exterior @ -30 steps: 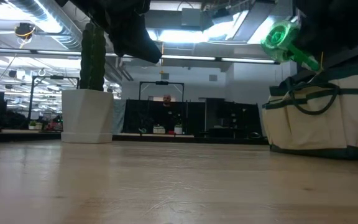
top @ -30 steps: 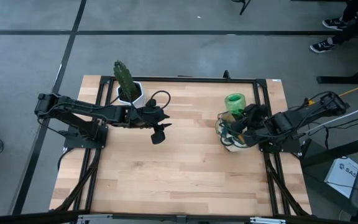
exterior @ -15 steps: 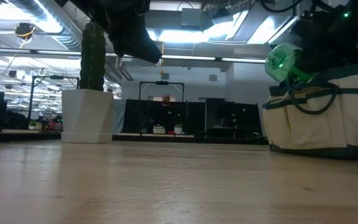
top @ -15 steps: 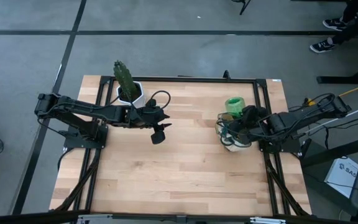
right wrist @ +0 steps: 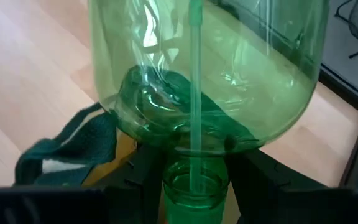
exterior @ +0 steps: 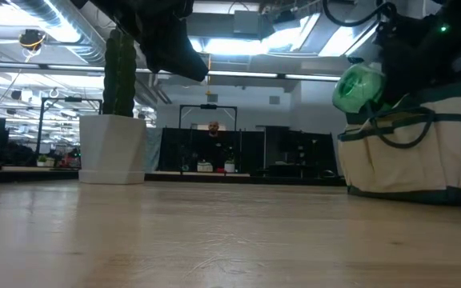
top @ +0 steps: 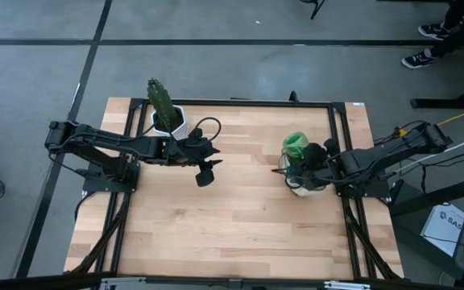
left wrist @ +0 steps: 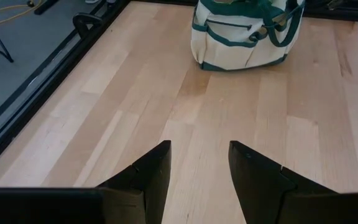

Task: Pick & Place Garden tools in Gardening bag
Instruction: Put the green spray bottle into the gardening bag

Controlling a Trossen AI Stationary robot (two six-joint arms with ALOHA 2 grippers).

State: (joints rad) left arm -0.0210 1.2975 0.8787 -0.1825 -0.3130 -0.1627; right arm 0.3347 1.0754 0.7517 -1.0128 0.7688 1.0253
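Observation:
My right gripper (top: pixel 311 153) is shut on the green translucent spray bottle (top: pixel 295 144), which hangs over the cream gardening bag (top: pixel 300 180) at the table's right. The bottle fills the right wrist view (right wrist: pixel 204 74), with the bag's dark green handle (right wrist: pixel 67 140) below it. In the low view the bottle (exterior: pixel 357 85) is just above the bag's (exterior: pixel 418 152) left end. My left gripper (top: pixel 206 172) is open and empty above the table's middle left; its wrist view shows the bag (left wrist: pixel 244 34) ahead of it. The other tools do not show plainly. My right gripper pinches the spray bottle's neck (right wrist: pixel 191 182) between its two fingers (right wrist: pixel 143 171), one on each side. The fingers come from the table's right, slanting down. The bottle lies tipped over with its base pointing toward the table's left, lifted clear above the bag's opening.
A cactus in a white pot (top: pixel 166 114) stands at the far left of the table, behind my left arm; it also shows in the low view (exterior: pixel 112 144). Bare wood (top: pixel 216 234) lies between the arms and along the near edge. A person's shoes (top: pixel 421 48) show on the floor beyond.
My right gripper has gone down with the spray bottle. The bottle now sits lower, close over the bag's opening.

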